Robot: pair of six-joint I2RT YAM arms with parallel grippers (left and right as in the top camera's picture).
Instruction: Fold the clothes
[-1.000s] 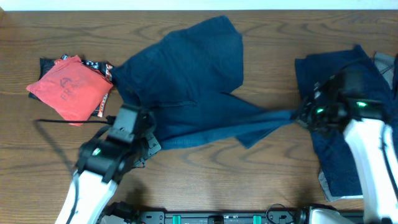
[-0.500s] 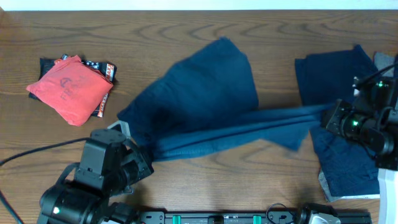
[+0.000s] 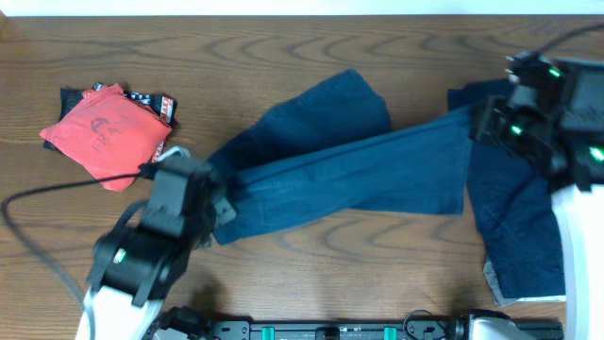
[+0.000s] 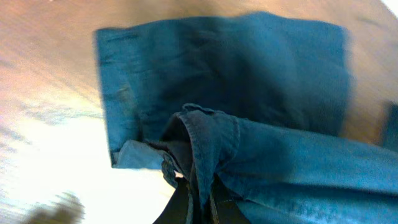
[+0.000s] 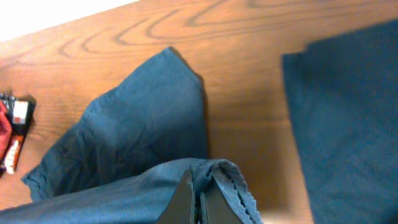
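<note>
The left jaws are clamped on a bunched edge of the navy trousers [image 3: 359,175] [image 4: 249,74] [image 5: 143,124]; the left wrist view shows the fabric pinched between them. The right jaws are closed on the opposite edge, which folds over their tips. The trousers span the middle of the tabletop [image 3: 302,274] between both arms, with one leg lying flat behind. A second navy garment [image 3: 514,227] [image 5: 348,106] lies at the right edge, under the right arm. A folded red garment [image 3: 104,132] rests at the far left, well apart. The tabletop is dark brown wood grain.
</note>
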